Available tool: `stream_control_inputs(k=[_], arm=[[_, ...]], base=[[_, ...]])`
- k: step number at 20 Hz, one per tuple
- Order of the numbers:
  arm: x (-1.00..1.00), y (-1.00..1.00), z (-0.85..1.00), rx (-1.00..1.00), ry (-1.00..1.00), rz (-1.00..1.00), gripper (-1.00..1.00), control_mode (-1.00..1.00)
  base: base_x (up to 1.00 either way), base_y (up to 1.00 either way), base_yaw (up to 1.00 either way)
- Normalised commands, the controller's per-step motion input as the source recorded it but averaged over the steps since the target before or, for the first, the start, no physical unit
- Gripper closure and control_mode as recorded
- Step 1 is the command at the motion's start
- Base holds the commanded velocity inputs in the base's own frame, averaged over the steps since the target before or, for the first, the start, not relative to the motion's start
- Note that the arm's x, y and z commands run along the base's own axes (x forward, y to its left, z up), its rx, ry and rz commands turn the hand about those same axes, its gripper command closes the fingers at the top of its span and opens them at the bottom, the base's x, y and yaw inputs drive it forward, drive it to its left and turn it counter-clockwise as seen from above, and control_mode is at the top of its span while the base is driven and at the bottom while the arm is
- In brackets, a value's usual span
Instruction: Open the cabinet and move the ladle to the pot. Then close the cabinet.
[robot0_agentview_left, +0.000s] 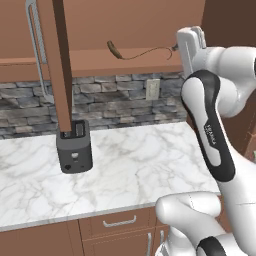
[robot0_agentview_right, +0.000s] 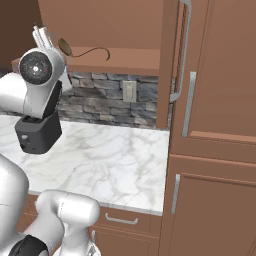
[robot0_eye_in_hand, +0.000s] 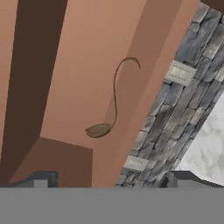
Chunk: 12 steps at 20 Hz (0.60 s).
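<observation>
**Cabinet open, reaching in for the ladle**

The cabinet (robot0_agentview_left: 60, 65) is open — one door edge hangs toward me at the left of the left base view, the other (robot0_agentview_right: 175, 60) stands swung out at the right of the right base view, each with its long silver bar handle. So I judge the first step done and the pick-up step in hand.

The ladle (robot0_agentview_left: 120, 51) lies on the cabinet's bottom shelf, near the middle of the opening. Its thin brown stem curls away in a long arc and its shallow brownish bowl (robot0_eye_in_hand: 99, 130) rests flat on the shelf board. In the hand view it sits just ahead of my end effector (robot0_eye_in_hand: 109, 179), a little left of the midline, with bare shelf around it.

My end effector is spread wide and carries nothing; the two dark tips stand well apart at the bottom of the hand view. My hand is raised to shelf height out in front of the middle of the opening, apart from the ladle.

Below, on the marble surface (robot0_agentview_left: 145, 165), a dark toaster (robot0_agentview_left: 75, 147) stands under the left door.

Next I need to advance into the shelf and line my tips up across a graspable part — the stem is very thin, so a careless closing could miss or skid it along the board.
</observation>
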Motion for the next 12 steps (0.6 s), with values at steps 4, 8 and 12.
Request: stream_control_inputs(k=[4,8,12], arm=[[0.36,-0.40,0.37,0.07,0.06,-0.01,-1.00,-1.00],[0.23,-0.27,0.27,0.01,0.00,0.00,-1.00,-1.00],[0.15,-0.20,0.16,0.00,0.00,0.00,-1.00,-1.00]], base=[[0.00,0.00,0.00],[0.00,0.00,0.00],[0.00,0.00,0.00]])
